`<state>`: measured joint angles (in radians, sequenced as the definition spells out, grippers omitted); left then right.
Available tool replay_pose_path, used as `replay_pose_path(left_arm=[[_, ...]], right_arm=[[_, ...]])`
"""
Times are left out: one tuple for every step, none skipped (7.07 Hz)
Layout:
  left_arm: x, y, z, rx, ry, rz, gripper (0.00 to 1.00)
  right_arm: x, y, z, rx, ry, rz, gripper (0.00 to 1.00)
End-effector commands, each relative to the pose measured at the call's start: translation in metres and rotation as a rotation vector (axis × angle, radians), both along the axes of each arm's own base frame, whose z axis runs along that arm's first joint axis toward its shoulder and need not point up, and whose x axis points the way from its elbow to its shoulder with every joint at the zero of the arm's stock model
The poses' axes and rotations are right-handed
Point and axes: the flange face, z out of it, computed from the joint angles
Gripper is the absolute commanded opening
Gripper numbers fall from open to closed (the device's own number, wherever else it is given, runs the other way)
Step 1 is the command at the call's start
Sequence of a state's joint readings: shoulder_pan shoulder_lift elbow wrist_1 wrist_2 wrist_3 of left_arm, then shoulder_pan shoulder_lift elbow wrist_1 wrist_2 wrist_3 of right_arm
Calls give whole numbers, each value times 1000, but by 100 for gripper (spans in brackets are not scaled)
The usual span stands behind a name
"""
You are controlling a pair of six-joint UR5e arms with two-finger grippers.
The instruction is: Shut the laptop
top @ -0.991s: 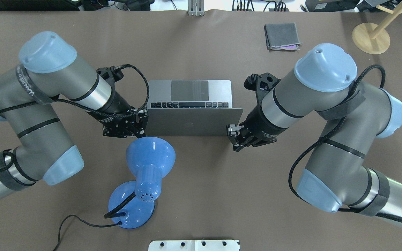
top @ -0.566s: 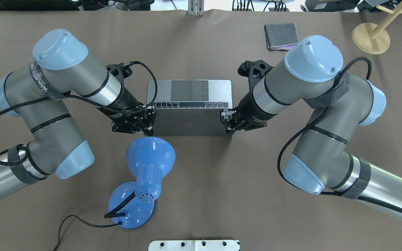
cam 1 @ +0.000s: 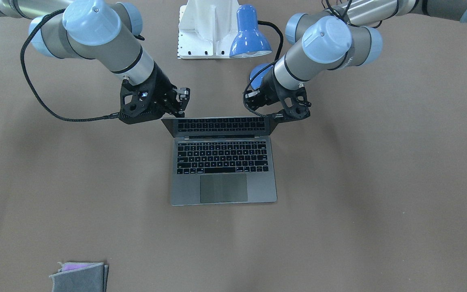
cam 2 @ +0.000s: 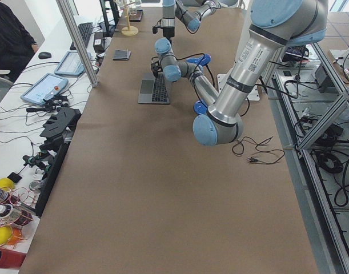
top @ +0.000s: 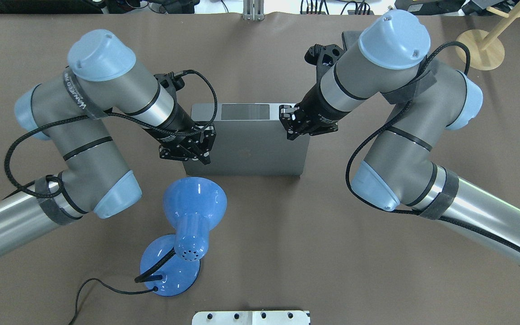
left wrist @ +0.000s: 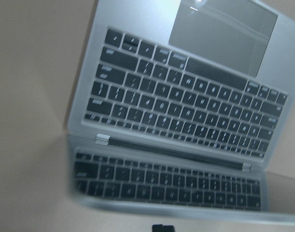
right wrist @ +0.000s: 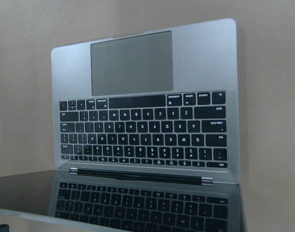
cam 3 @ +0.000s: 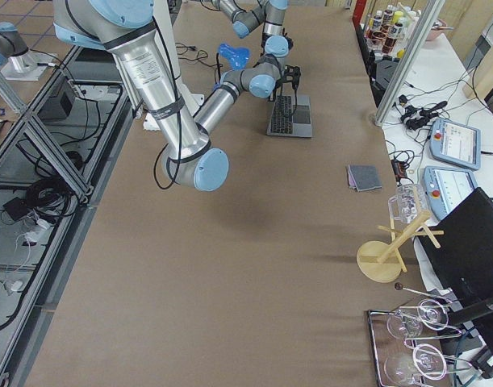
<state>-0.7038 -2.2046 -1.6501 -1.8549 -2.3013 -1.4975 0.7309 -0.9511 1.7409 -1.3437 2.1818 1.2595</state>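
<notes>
The space-grey laptop [top: 251,149] sits mid-table, its lid standing near upright behind the keyboard. In the overhead view only a strip of its trackpad [top: 245,112] shows past the lid. The front view shows the black keys and the base [cam 1: 185,190], with the screen [cam 1: 221,125] standing up behind them. My left gripper [top: 206,149] is shut and rests against the lid's back near its left edge. My right gripper [top: 288,128] is shut against the lid's back near its right edge. Both also show in the front view, left [cam 1: 255,108] and right [cam 1: 180,108]. Both wrist views look down at the keyboard [left wrist: 186,106] [right wrist: 147,130].
A blue desk lamp [top: 188,225] stands just behind the laptop on my left, its shade close to the left gripper and its cord trailing left. A folded grey cloth [cam 1: 79,275] lies at the far right. A wooden stand [top: 479,47] is in the far right corner.
Both grippers have moved forward, away from my base, and closer together on the lid. The lid has swung from leaning back to near upright, and now hides the keyboard in the overhead view.
</notes>
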Motion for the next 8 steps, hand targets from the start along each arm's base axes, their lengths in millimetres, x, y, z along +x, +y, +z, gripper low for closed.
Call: replay_pose_path(left_arm=[[10, -30, 13, 12, 1, -33, 0], [5, -49, 23, 7, -4, -57, 0], [1, -63, 32, 38, -20, -54, 0], [5, -78, 39, 34, -39, -57, 0], [17, -95, 34, 41, -47, -64, 0], [28, -111, 38, 63, -65, -105, 0], [34, -118, 49, 62, -73, -109, 0], [41, -122, 59, 68, -74, -113, 0]], right_arm=[[-7, -18, 2, -7, 17, 13, 0], [-19, -31, 16, -1, 16, 16, 0], [-35, -48, 30, 20, 2, 36, 0], [-50, -63, 28, 13, 16, 42, 0], [-54, -75, 28, 8, 25, 50, 0], [-60, -85, 29, 2, 38, 55, 0], [-67, -94, 37, 19, 39, 78, 0], [-76, -104, 52, 23, 39, 80, 0]])
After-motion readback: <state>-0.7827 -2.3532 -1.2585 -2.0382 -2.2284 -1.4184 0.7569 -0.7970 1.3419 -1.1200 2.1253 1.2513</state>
